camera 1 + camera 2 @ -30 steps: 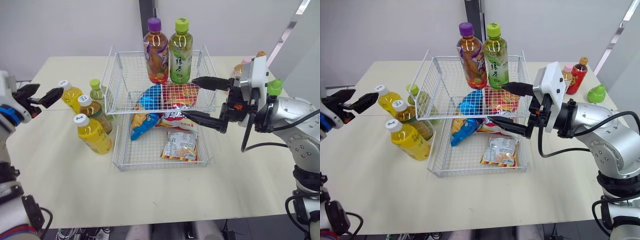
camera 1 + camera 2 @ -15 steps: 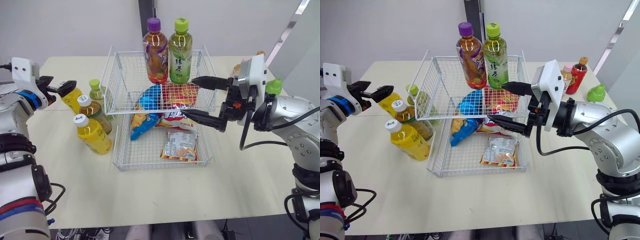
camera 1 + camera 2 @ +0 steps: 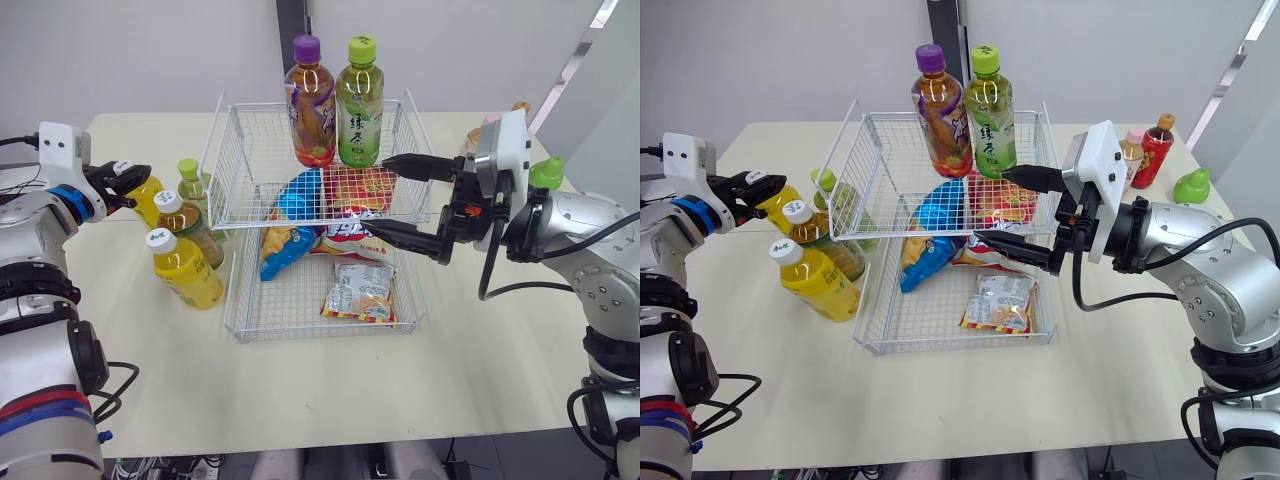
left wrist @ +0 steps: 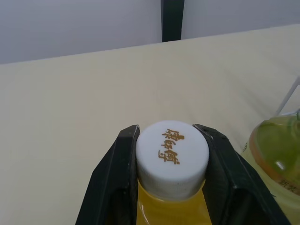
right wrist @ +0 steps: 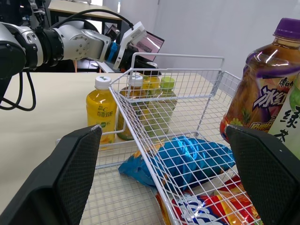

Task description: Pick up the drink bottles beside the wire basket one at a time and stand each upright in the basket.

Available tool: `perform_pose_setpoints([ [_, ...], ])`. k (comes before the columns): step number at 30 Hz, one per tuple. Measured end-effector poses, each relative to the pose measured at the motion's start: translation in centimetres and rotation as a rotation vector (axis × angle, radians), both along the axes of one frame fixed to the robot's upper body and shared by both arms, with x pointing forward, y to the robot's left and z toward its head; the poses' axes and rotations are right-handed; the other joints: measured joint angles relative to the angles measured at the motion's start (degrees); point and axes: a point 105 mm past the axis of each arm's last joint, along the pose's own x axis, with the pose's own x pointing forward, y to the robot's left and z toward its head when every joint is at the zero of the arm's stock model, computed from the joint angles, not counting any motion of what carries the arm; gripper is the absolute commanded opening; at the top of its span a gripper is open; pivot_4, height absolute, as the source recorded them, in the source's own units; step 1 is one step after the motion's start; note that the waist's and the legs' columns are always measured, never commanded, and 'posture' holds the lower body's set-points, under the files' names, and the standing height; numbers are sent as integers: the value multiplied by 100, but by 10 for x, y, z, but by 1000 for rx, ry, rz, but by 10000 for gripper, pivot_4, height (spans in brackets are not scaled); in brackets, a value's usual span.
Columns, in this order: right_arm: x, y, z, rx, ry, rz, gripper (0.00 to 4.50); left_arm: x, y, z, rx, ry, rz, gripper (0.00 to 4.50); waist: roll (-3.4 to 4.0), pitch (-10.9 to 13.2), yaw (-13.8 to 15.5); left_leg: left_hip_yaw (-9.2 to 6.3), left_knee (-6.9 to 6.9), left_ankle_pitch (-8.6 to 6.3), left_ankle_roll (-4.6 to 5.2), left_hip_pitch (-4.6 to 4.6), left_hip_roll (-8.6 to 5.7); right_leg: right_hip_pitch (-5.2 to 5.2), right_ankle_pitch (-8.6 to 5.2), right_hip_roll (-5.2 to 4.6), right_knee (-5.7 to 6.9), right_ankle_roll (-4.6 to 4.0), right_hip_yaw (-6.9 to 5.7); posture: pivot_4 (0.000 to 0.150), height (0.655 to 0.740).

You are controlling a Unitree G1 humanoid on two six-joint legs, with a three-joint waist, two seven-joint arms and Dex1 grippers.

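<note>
Body of yellow bottle [image 4: 172, 168] partly in view

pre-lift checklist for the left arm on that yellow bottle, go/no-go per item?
1. Grasp: left tool has a finger on each side of the white cap of the yellow bottle. ok
2. Grip security: it holds the cap alone, not the body, and firmness is unknown. cannot tell
3. Lift path: the green-capped bottle stands close beside it, so lift straight up. not ok for a sideways pull
4. Drop spot: the left part of the wire basket top tier is free; the purple-capped bottle and green tea bottle stand at the back. ok
5. Right tool: open, at the basket's right side. ok
</note>
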Motion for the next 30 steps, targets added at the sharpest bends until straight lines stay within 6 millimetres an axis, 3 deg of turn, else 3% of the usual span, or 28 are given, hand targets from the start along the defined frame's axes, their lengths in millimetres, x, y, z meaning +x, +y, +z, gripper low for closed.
perform_pose_setpoints([
  [3,0,0,0,1,0,-1,45000,-3,3,4,7,1,-5,13595,-2,1,0,-4,0,0,0,-5,0,-4,0,1,-1,0,-3,1500,7400],
  [6,-1,1,1,8,2,0,45000,-15,11,27,33,-12,-16,13595,-5,3,-40,-14,1,0,0,-21,4,-16,0,8,-1,0,-6,1500,7400],
  [13,-5,3,2,8,-9,14,45000,-53,1,127,102,-165,-128,13595,-5,3,-77,-24,7,1,-1,-32,-2,-16,-1,9,-5,1,-13,1500,7400],
  [18,-6,9,-9,-29,4,37,45000,-67,-38,195,127,-232,-253,13595,-9,5,-39,-39,25,0,-1,-37,-3,-6,-3,16,-5,5,-27,1500,7400],
  [21,-5,9,-11,-34,-2,31,45000,-70,-55,221,126,-269,-284,13595,-7,7,-57,-40,23,0,-1,-36,-1,-7,-3,18,-3,5,-27,1500,7400],
  [26,-3,12,-13,-40,-12,25,45000,-59,-106,246,106,-274,-419,13595,-7,9,-35,-45,26,0,-1,-40,1,-7,-4,22,-5,6,-31,1500,7400],
  [30,-2,11,-12,-35,-22,14,45000,-48,-134,239,117,-220,-512,13595,-1,13,-97,-43,25,1,-1,-39,4,-11,-4,24,-1,5,-27,1500,7400],
])
